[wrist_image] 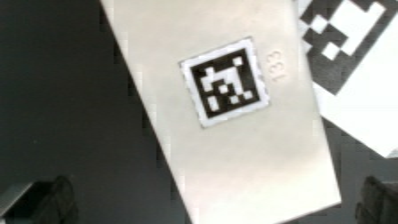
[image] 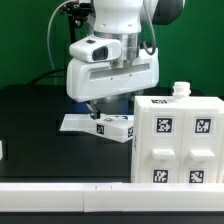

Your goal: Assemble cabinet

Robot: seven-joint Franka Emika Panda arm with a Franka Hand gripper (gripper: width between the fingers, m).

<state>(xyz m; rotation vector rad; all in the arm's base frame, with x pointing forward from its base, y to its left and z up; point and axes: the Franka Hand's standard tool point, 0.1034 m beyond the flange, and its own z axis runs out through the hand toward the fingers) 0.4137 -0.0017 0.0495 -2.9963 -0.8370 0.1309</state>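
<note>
On the black table [image: 30, 120] beside the white box [image: 180, 140], the gripper [image: 97, 113] is hovering, fingers [wrist_image: 32, 200] spread, over a flat panel [wrist_image: 240, 155], probably light, stiff, slick; pinch its long edges

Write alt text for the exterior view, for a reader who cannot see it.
A white robot arm's two-finger gripper hangs low over small flat white tagged plastic parts on a black table. At the exterior view's right foreground stands a large white plastic box frame bearing black-and-white square tags, against a green backdrop.
</note>
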